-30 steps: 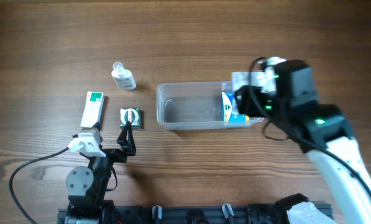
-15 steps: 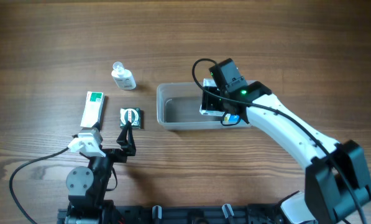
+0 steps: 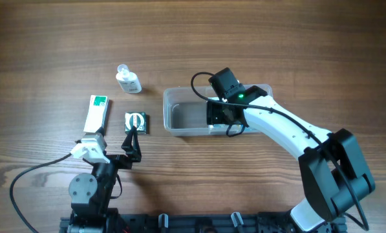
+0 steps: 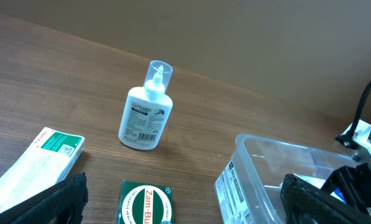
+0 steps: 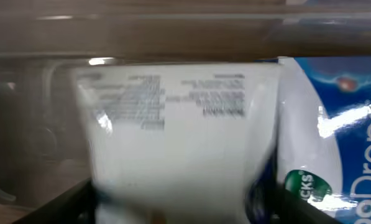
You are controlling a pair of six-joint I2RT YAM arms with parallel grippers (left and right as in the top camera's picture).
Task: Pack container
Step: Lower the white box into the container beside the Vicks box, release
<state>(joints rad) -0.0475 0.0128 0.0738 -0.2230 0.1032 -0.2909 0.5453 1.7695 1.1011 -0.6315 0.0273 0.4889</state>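
Observation:
The clear container [image 3: 173, 110] stands mid-table; it also shows in the left wrist view [image 4: 278, 168]. My right gripper [image 3: 222, 115] is down inside it, opening to let go of a white printed box [image 5: 179, 124] between its fingers [image 5: 179, 211]. A blue Vicks drops bag [image 5: 334, 143] lies beside the box in the container. My left gripper [image 3: 131, 139] is open and empty [image 4: 185, 208], just in front of a green Zam-Buk box [image 3: 136, 122] [image 4: 149, 202].
A white and green box [image 3: 97, 113] [image 4: 36, 162] lies left of the Zam-Buk box. A small white bottle with a clear cap [image 3: 128, 80] [image 4: 145, 112] stands behind them, left of the container. The right arm reaches over the container's right half.
My right gripper has moved left from the container's right end and down into the container with the white box. The left arm has not moved.

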